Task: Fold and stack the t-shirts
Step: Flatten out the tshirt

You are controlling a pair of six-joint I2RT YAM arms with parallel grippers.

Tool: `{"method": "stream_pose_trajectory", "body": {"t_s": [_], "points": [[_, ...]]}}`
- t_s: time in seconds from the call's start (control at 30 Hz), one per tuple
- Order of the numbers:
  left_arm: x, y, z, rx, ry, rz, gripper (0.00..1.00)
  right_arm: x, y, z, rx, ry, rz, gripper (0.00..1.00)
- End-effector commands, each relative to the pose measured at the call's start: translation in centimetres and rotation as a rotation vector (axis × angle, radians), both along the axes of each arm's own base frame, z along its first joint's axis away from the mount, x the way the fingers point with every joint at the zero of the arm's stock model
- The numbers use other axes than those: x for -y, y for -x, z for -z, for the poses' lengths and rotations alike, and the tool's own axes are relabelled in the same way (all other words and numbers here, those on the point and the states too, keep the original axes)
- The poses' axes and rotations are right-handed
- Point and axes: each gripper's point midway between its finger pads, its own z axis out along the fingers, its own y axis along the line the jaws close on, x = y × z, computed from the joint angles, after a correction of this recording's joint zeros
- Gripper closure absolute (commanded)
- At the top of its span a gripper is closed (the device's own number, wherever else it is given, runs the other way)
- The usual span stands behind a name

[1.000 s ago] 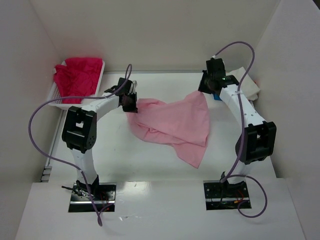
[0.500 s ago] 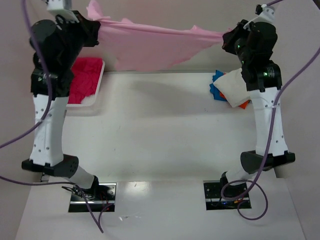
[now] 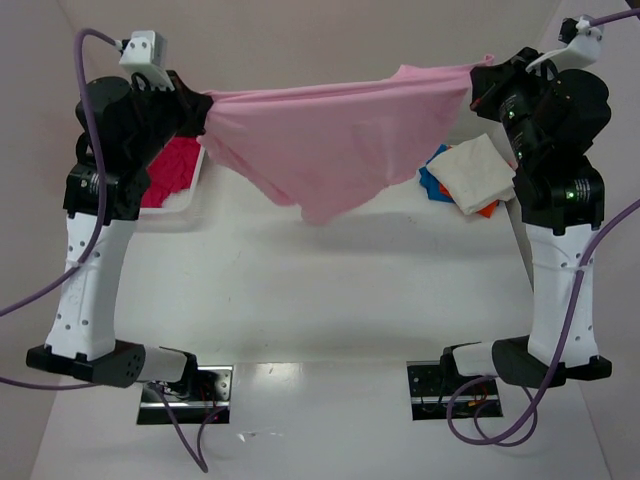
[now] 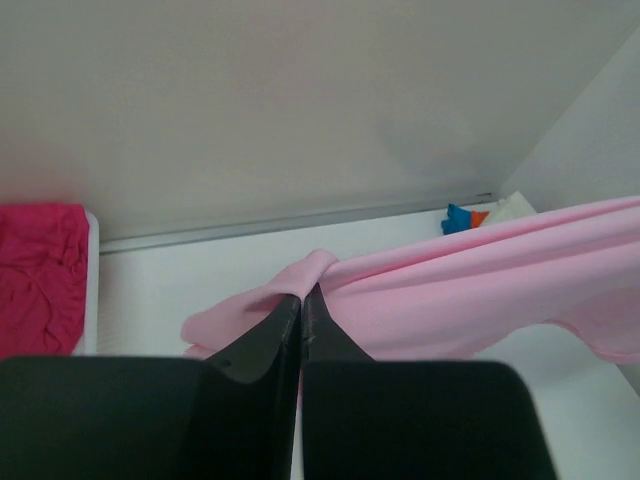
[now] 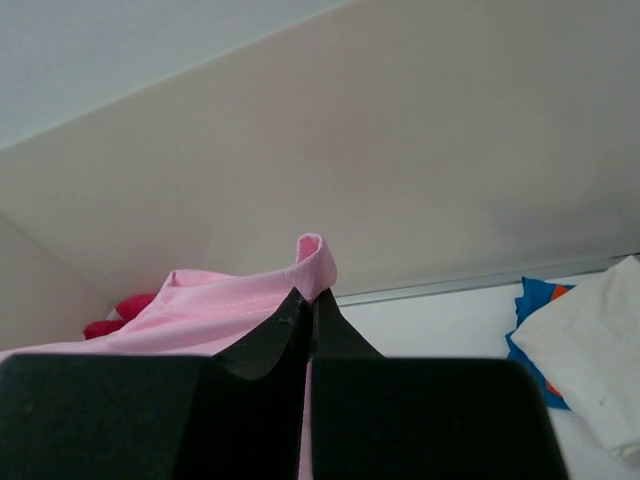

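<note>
1. Top camera: your left claw and right claw are both up high. Each one is pinching one end of the pink shirt. The shirt hangs in the air between them, over the far part of the surface, and sags in the middle. It is not folded yet. A red shirt lies bunched up in the basket at the far left. At the far right, a white shirt lies on a blue shirt and an orange shirt. That looks like your stack so far.
2. Left wrist camera: the left claw is pressed together, with a fold of pink cloth poking out at its tips. The rest of the shirt runs off to the right. The red shirt shows at the left edge.
3. Right wrist camera: the right claw is pressed together too, with a pink hem curling up at its tips. The white and blue shirts lie low on the right.
4. I think you are a bit past halfway. The pink shirt needs laying flat, folding and stacking, and then the red one waits.
</note>
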Motion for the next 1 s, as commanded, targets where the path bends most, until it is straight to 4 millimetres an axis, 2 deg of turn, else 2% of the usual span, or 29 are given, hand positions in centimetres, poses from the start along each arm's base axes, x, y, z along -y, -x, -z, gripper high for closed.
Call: {"method": "stream_pose_trajectory", "body": {"t_s": [0.0,0.03,0.07,0.13,0.17,0.2,0.23,0.27,0.33,0.43,0.47,0.5,0.57,0.6,0.67,0.73,0.77,0.83,0.87,0.9,0.97], "points": [[-2.7,5.6,-4.4,0.152,0.038,-0.078,1.0,2.9,3.0,-1.6,0.053,0.022,0.11,1.0],[-2.8,6.4,-3.3,0.126,0.033,-0.076,1.0,2.9,3.2,-1.1,0.038,0.024,0.11,1.0],[-2.0,7.2,-2.1,0.095,0.034,-0.028,1.0,3.0,3.6,-0.7,0.021,0.027,0.11,1.0],[-1.3,7.8,0.1,0.039,0.032,0.015,1.0,3.1,3.5,0.1,-0.004,0.039,0.118,1.0],[-0.7,8.0,1.5,0.002,0.04,0.049,1.0,3.4,3.3,0.8,-0.028,0.046,0.134,1.0],[-0.3,8.1,4.0,-0.057,0.052,0.066,1.0,3.6,2.9,1.8,-0.059,0.055,0.144,1.0],[0.0,8.3,7.1,-0.132,0.065,0.08,1.0,3.5,2.1,3.2,-0.1,0.061,0.143,1.0],[0.2,8.9,9.4,-0.177,0.077,0.089,1.0,3.4,1.0,5.5,-0.158,0.071,0.142,1.0],[0.3,9.6,14.8,-0.285,0.086,0.087,1.0,3.3,-0.6,7.9,-0.196,0.077,0.141,1.0],[0.0,10.0,19.9,-0.408,0.077,0.065,1.0,2.7,-3.8,13.2,-0.318,0.085,0.121,1.0],[-0.2,9.9,20.7,-0.425,0.073,0.053,1.0,2.3,-5.3,15.7,-0.368,0.092,0.109,1.0],[-0.2,9.9,21.4,-0.442,0.07,0.051,1.0,2.3,-5.6,16.6,-0.383,0.094,0.108,1.0],[-0.4,9.3,23.4,-0.498,0.059,0.03,1.0,1.7,-7.4,21.2,-0.467,0.093,0.083,1.0],[-0.3,9.1,24.2,-0.523,0.055,0.028,1.0,1.5,-8.3,21.8,-0.456,0.083,0.083,1.0],[-0.4,8.4,26.5,-0.588,0.042,0.011,1.0,1.2,-9.7,24.8,-0.502,0.086,0.072,1.0],[-0.8,7.4,29.2,-0.655,0.022,-0.02,1.0,1.1,-11.1,26.7,-0.537,0.091,0.072,1.0],[-1.1,6.9,30.4,-0.688,0.002,-0.041,0.98,1.2,-12.0,28.9,-0.588,0.105,0.076,1.0],[-1.0,6.2,32.0,-0.736,-0.018,-0.049,0.97,1.3,-12.8,31.1,-0.636,0.124,0.08,1.0],[-1.2,5.9,33.2,-0.772,-0.03,-0.065,0.9,1.4,-13.3,31.9,-0.649,0.127,0.087,1.0],[-1.3,5.5,34.5,-0.808,-0.042,-0.077,0.77,1.4,-13.8,32.4,-0.651,0.129,0.093,1.0],[-1.7,4.5,35.6,-0.824,-0.061,-0.112,0.53,1.6,-14.2,33.8,-0.673,0.137,0.104,1.0]]}}
